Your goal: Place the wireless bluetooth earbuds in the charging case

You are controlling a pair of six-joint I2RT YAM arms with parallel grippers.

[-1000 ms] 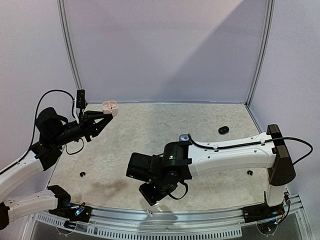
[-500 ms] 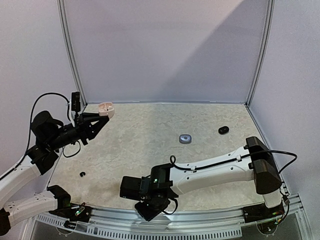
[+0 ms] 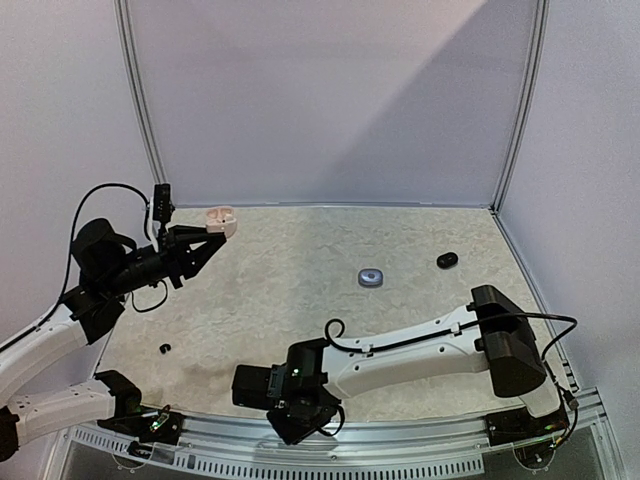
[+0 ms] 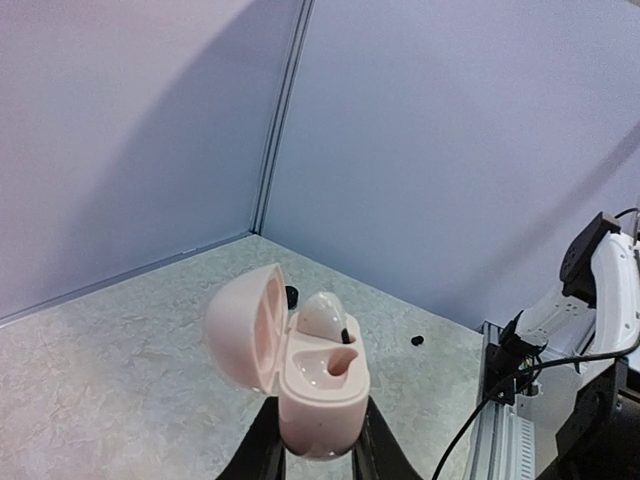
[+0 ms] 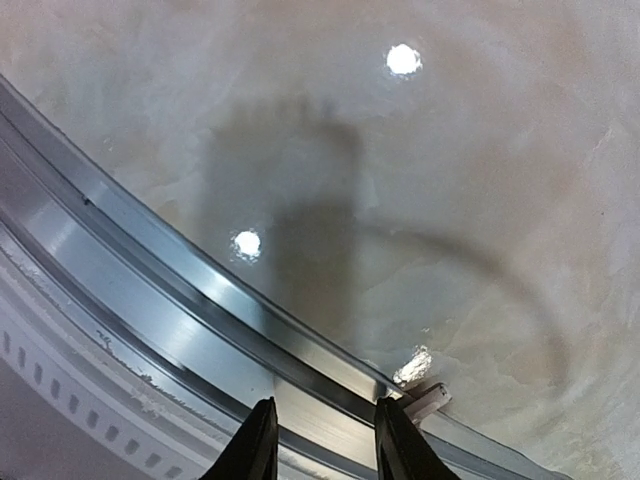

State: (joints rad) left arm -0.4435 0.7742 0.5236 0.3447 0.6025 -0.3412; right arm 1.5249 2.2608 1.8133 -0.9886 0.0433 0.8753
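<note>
My left gripper (image 4: 318,442) is shut on the base of a pale pink charging case (image 4: 318,395), held up above the table's far left (image 3: 220,217). Its lid stands open to the left. One white earbud (image 4: 322,316) sits in the far slot; the near slot (image 4: 338,365) is empty. My right gripper (image 5: 320,412) hangs low over the metal rail (image 5: 150,300) at the table's near edge (image 3: 295,425), its fingers apart with nothing between them. A small white piece (image 5: 427,400), maybe an earbud stem, lies against the rail just right of the right finger.
A grey-blue case (image 3: 371,277) and a black case (image 3: 447,260) lie at the back right. A tiny black bud (image 3: 165,348) lies near the left arm's base. The right arm (image 3: 420,355) stretches across the near half of the table.
My right arm swung down and left to the near rail while its fingers narrowed. The left gripper shifted slightly and keeps hold of the case.
</note>
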